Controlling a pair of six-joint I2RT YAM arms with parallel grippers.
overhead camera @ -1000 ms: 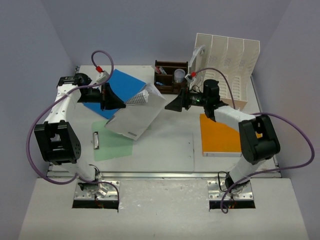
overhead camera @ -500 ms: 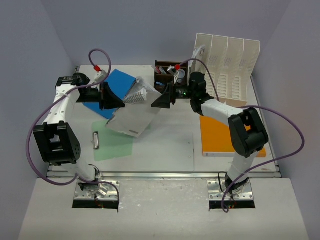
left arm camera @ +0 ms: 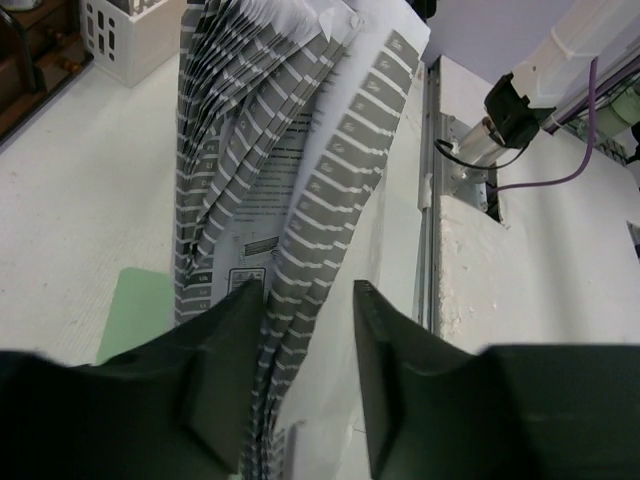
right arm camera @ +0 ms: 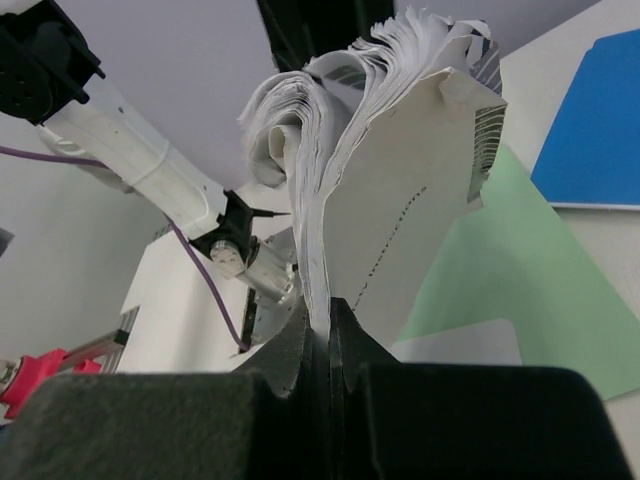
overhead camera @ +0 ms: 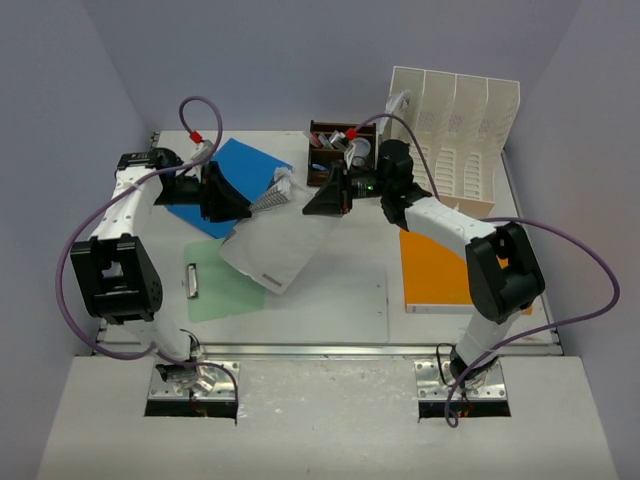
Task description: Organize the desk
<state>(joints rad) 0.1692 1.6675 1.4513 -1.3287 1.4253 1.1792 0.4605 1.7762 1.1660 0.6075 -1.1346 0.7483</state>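
Observation:
A thick white booklet [overhead camera: 280,240] with grey-striped page edges hangs over the white desk [overhead camera: 395,325], its pages fanned out. My right gripper [overhead camera: 308,207] is shut on the booklet's right edge; in the right wrist view the pages [right arm camera: 400,180] rise straight out of the pinched gripper [right arm camera: 328,310]. My left gripper [overhead camera: 245,208] is at the booklet's left edge. In the left wrist view it [left arm camera: 305,300] stands open, with the pages [left arm camera: 300,180] loose between the jaws, leaning on the left finger and clear of the right one.
A blue folder [overhead camera: 240,170] lies behind the left gripper and a green sheet [overhead camera: 225,290] under the booklet. An orange notebook [overhead camera: 440,270] lies at the right. The dark pen organizer [overhead camera: 330,155] and white file rack [overhead camera: 460,130] stand at the back.
My right gripper came left to the booklet and shut on its edge. My left gripper opened, and the booklet's lower corner sagged toward the near side.

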